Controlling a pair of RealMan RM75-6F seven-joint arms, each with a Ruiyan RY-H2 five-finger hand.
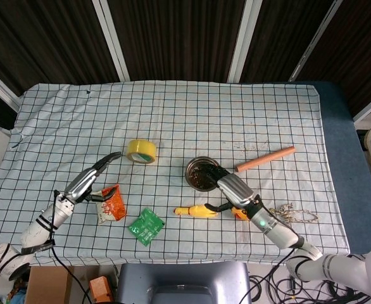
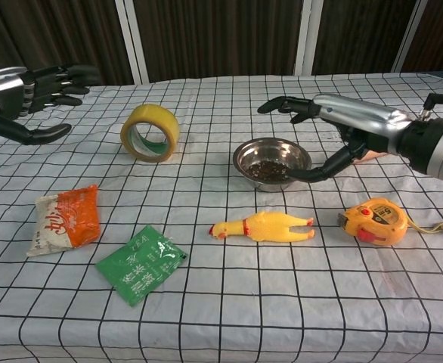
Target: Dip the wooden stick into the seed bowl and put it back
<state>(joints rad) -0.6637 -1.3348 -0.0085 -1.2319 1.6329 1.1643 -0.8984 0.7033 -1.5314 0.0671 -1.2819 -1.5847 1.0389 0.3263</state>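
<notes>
Past the bowl (image 1: 202, 172), the stick (image 1: 265, 158) lies flat on the cloth. It looks light and stiff; grab its middle. The right hand (image 2: 341, 125) is empty, fingers wide.

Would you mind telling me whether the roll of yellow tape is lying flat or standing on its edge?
Standing on its edge: in the chest view the yellow tape rests on its rim, its open centre facing sideways toward the camera.

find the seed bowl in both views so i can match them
Head view: the bowl sits just right of centre, with the right hand at its lower-right edge.
Chest view: the bowl is at mid-right, under the same hand.
Shared landmark: the tape roll to its left.
</notes>
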